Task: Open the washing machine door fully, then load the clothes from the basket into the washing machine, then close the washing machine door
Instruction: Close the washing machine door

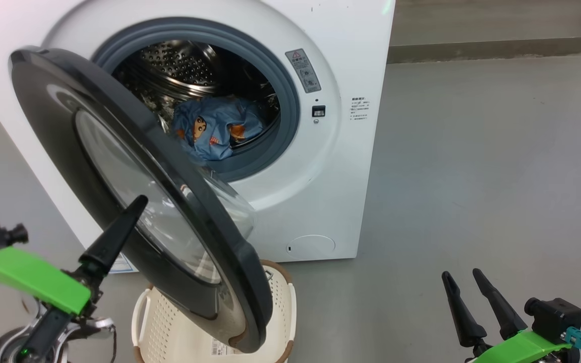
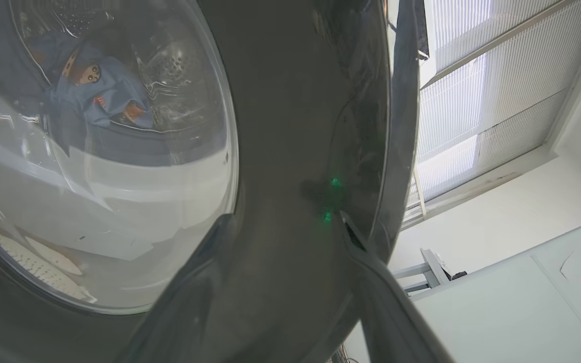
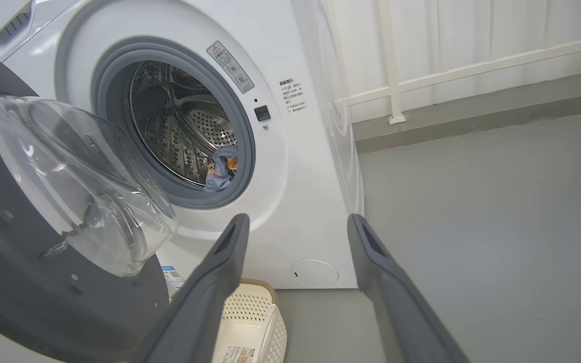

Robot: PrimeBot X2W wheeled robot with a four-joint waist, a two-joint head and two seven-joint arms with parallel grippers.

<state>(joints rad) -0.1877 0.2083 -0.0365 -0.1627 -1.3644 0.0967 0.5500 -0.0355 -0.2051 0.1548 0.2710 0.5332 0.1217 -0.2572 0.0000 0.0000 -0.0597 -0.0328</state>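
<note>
The white washing machine (image 1: 331, 166) has its door (image 1: 53, 151) swung partly open over the basket (image 1: 283, 307) on the floor (image 1: 472, 176). The right wrist view shows the glass bowl's (image 3: 78, 176) inner side, the left wrist view its outer face. Blue printed clothes (image 1: 215, 132) lie in the drum (image 1: 179, 65). Left gripper (image 2: 285, 217), jaws spread, faces the door's black rim (image 2: 290, 126); right gripper (image 1: 462, 276) hangs low, jaws apart.

Up past your right pincer (image 3: 298, 219), the washing machine (image 3: 315, 166) front carries a grey warning label (image 3: 229, 65) with a red triangle sign. Its print is too small to read. Just right of it is a text block (image 3: 291, 94), illegible. Beneath the pincer, the basket (image 3: 255, 312) has a sticker (image 3: 235, 354), also unreadable.
</note>
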